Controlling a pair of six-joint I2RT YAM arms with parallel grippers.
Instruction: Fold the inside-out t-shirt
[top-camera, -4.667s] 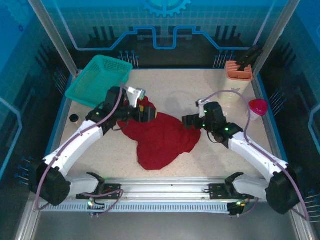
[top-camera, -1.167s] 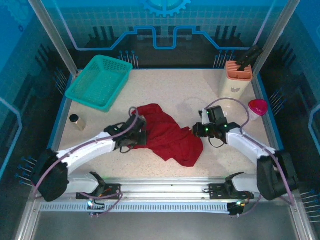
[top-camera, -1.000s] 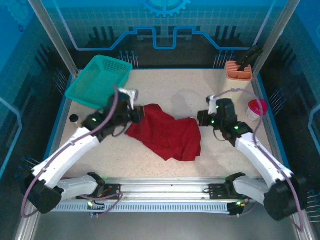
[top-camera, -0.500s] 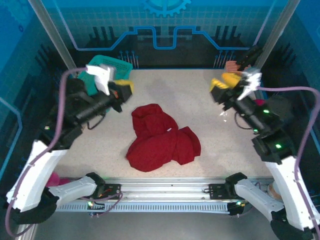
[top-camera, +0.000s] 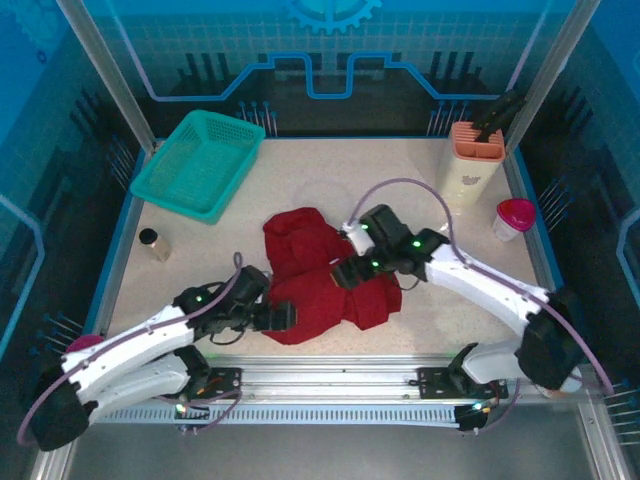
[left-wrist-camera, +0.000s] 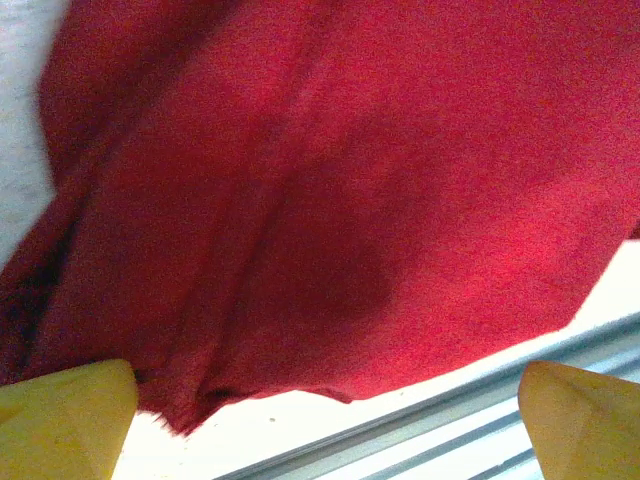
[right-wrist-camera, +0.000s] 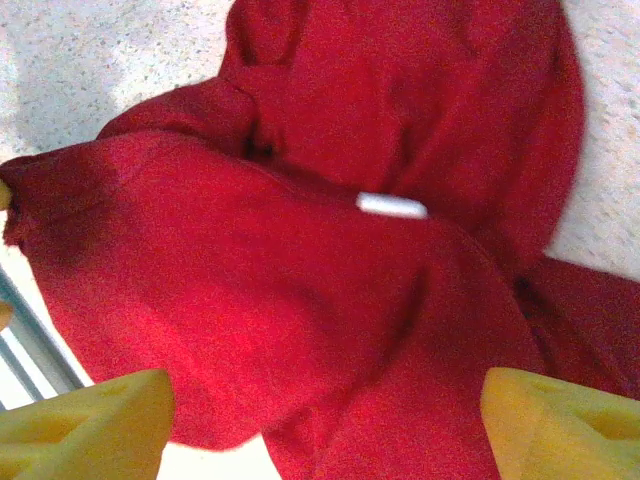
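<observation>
Moved since half a second ago: both arms, then wide apart, are now in over the cloth, only the left clearly lowered; the shirt lies bunched much as it did.
Top view, shirt: the inside-out t-shirt (top-camera: 300, 250) sits crumpled near the middle of the table (top-camera: 340, 175), a little toward 6 o'clock.
Top view, left gripper (top-camera: 283, 316): at the shirt's 7 o'clock edge.
Top view, right gripper (top-camera: 345, 275): over the shirt's middle, its arm reaching in from 3 o'clock.
Top view, surroundings: teal basket (top-camera: 197, 163) at 10 o'clock, orange holder (top-camera: 474, 150) at 2 o'clock.
Left wrist, shirt: red cloth (left-wrist-camera: 330, 200) spreads across 12 o'clock, its hem above pale table.
Left wrist, claw: yellow fingers (left-wrist-camera: 60, 420) spread wide, nothing gripped.
Right wrist, shirt: folds (right-wrist-camera: 300, 300) with the white tag (right-wrist-camera: 392, 206) near the middle.
Right wrist, claw: fingers (right-wrist-camera: 90, 420) set wide, empty.
</observation>
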